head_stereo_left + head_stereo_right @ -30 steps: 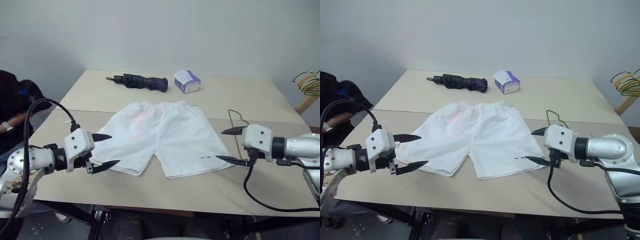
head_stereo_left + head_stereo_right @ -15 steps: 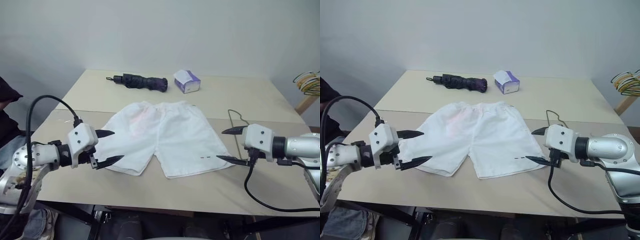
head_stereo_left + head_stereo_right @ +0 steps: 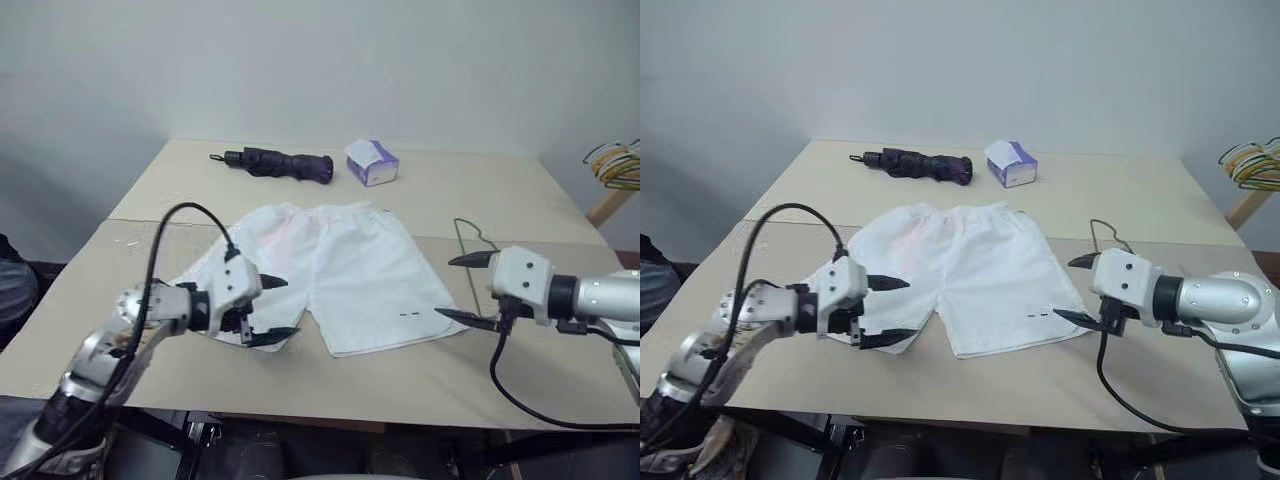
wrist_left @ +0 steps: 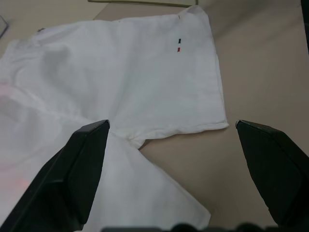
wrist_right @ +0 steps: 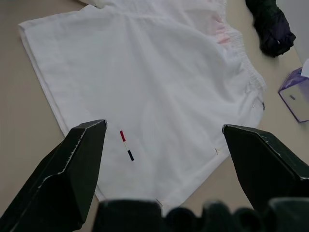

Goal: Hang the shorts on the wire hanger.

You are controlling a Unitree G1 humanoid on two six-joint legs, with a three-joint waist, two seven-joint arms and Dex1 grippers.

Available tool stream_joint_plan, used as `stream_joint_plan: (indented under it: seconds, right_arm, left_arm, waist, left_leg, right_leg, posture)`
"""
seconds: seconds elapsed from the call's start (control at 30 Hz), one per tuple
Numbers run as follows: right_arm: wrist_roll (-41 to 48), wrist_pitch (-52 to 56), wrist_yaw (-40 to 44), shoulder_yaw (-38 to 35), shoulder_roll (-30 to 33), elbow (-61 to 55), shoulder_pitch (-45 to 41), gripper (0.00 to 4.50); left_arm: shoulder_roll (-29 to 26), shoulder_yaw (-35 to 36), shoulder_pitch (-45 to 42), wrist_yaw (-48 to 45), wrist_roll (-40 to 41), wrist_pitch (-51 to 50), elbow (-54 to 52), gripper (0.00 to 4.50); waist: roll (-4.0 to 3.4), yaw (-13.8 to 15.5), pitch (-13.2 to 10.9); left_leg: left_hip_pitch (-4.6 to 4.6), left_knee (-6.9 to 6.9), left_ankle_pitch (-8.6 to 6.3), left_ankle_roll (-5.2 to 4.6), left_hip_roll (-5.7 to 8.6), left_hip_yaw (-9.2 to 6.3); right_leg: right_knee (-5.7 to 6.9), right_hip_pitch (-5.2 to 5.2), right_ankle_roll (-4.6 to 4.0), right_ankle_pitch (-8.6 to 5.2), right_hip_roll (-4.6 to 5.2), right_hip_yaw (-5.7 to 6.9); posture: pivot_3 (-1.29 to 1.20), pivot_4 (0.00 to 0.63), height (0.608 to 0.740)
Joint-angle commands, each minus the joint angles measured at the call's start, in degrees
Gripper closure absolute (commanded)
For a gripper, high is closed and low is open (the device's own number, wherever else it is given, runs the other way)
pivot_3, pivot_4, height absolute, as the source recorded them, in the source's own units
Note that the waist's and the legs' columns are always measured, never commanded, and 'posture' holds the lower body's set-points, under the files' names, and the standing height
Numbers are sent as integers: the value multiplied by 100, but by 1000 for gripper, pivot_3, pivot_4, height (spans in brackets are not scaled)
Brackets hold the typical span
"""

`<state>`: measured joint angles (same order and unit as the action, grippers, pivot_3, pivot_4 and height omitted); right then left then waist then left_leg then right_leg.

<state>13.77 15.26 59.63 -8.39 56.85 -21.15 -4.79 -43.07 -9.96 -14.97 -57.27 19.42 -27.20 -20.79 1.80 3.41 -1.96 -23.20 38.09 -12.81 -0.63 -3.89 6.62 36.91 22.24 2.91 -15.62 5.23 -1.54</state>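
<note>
Meanwhile, the left gripper (image 3: pixel 272 310), fingers spread and empty, had been swung in from the desk's left edge over the shorts (image 3: pixel 330 270), spread mid-desk; a grasp seemed near; the right gripper (image 3: pixel 462 290) was kept spread beside the wire hanger (image 3: pixel 470 232) toward the right edge; a pale wall was seen behind.

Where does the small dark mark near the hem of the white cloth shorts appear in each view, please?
Left eye view: small dark mark on the leg nearer the right gripper.
Right eye view: same leg.
Left wrist view: near the far leg's outer edge.
Right wrist view: between the fingers.
Shared landmark: the white cloth shorts.
</note>
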Motion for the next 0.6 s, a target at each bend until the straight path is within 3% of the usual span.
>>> stream_joint_plan:
  seconds: [0.03,0.23,0.47,0.6]
  right_arm:
    - [41,107,-218,-235,-49,-283,48,42]
    - [11,216,-430,-187,-111,-433,104,42]
    - [-33,237,-552,-116,-145,-497,150,42]
    - [-61,247,-645,-68,-186,-488,102,0]
  left_arm:
    - [452,-676,-473,-34,-380,256,215,0]
    - [1158,-1757,-1130,-74,-1205,411,1025,0]
    - [1637,-2256,-1588,-56,-1781,221,1868,0]
    - [1556,-2506,-1659,-395,-1954,83,2030,872]
  waist:
    - [0,6,0]
    - [3,-58,2]
    - [3,-204,2]
    - [3,-293,2]
  left_leg:
    - [0,5,0,0,1,-1]
    - [-12,23,-1,-2,2,-7]
    - [-16,29,-1,-3,3,-12]
    - [-18,28,-2,-3,3,-13]
  right_leg:
    - [0,-4,1,1,0,0]
    - [-1,-3,6,3,-3,0]
    - [0,-2,6,3,-3,0]
    - [1,-1,6,3,-3,0]
  posture:
    - [63,0,740]
    - [27,0,740]
    - [22,0,740]
    - [13,0,740]
